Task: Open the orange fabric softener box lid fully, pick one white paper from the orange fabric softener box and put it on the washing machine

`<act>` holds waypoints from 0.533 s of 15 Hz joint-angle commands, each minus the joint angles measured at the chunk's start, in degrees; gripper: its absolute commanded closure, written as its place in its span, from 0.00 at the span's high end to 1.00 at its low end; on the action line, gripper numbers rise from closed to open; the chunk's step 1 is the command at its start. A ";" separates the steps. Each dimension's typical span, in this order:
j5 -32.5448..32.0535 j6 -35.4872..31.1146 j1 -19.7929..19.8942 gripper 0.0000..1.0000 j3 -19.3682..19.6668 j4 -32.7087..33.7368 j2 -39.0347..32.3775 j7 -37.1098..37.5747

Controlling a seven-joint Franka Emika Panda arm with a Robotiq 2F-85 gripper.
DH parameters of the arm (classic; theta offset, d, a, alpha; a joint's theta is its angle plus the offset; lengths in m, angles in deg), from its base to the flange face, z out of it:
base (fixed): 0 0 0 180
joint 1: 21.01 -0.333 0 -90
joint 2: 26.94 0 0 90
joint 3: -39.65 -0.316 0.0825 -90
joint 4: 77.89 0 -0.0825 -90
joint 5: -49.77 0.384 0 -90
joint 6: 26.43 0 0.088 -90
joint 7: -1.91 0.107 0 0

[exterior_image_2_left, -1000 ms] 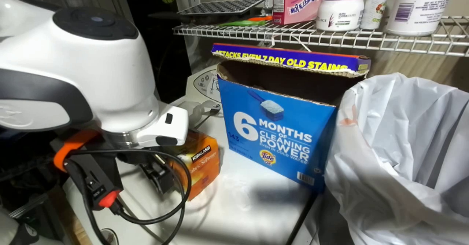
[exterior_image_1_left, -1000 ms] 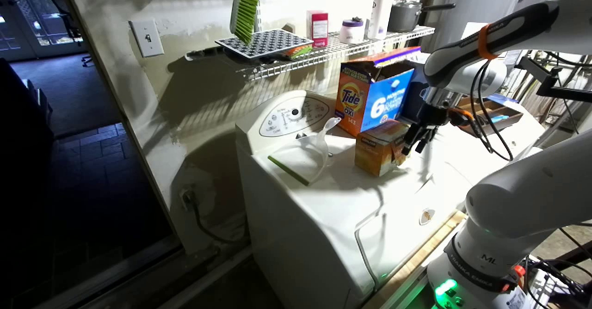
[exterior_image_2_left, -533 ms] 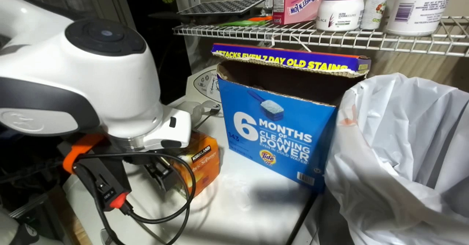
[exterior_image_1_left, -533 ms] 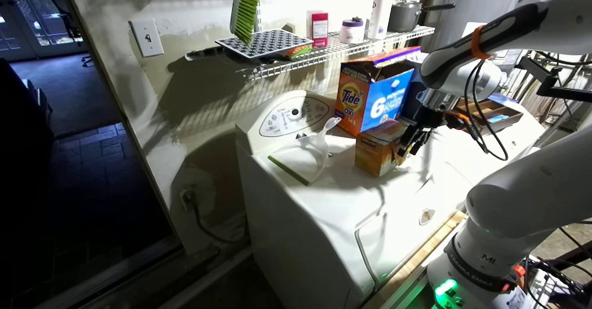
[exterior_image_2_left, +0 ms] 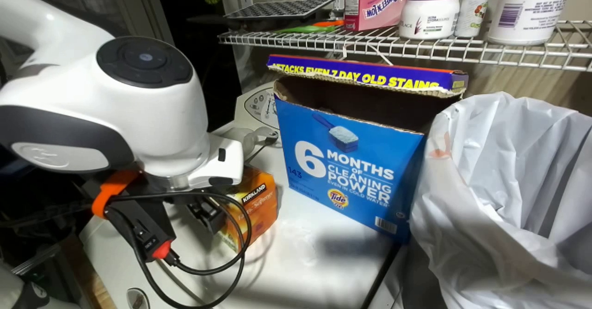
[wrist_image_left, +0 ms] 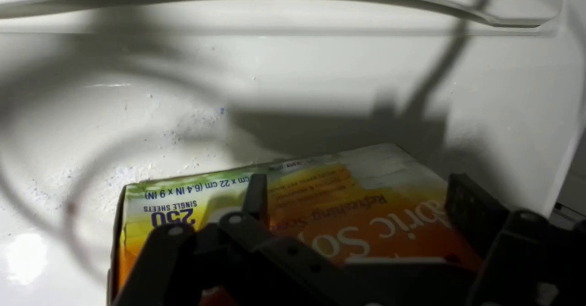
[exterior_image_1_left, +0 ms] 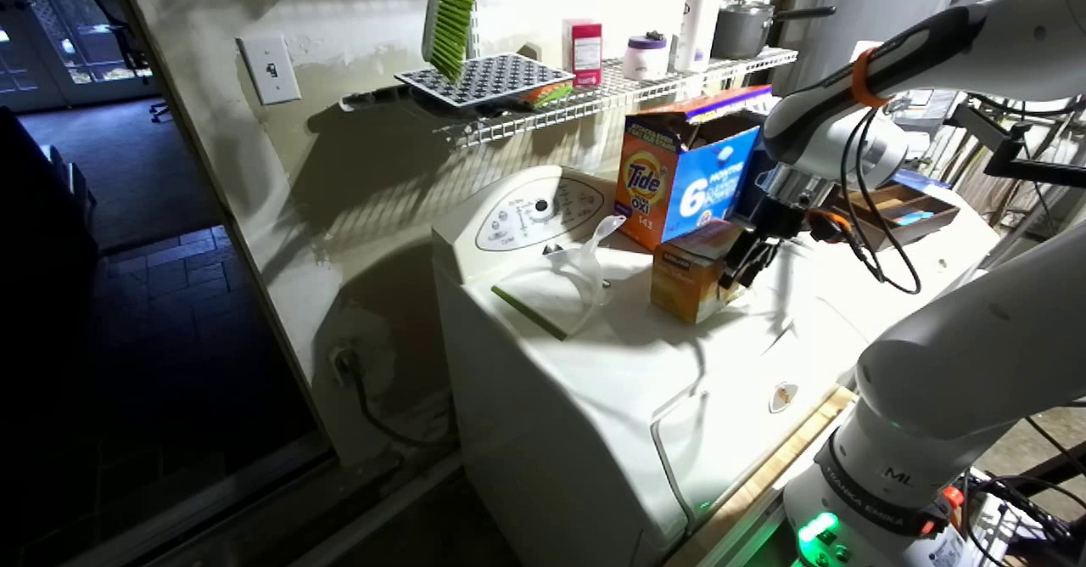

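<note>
Orange fabric softener box likely slides easily; the end effector, spread wide, gripping nothing, should hook the lid by one edge, lifting slowly.

We see the gripper in black. Just beside it, the fabric softener box grades from orange through yellow to green and white, lettered in white and purple. Beneath the gripper, the washing machine is white. In an exterior view, beyond the gripper, the Tide carton pairs orange with blue; higher up, we note a brush with green bristles and a tray patterned dark on white.
</note>
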 commanded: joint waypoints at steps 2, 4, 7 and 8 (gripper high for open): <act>1.72 -0.67 0.35 1.00 -1.60 0.07 -0.14 -0.89; -0.32 -0.94 1.30 1.00 -3.02 0.10 -0.25 1.39; -3.21 -1.98 2.67 1.00 -5.15 0.10 -0.36 5.42; -4.31 -2.24 3.07 1.00 -5.79 0.10 -0.26 6.94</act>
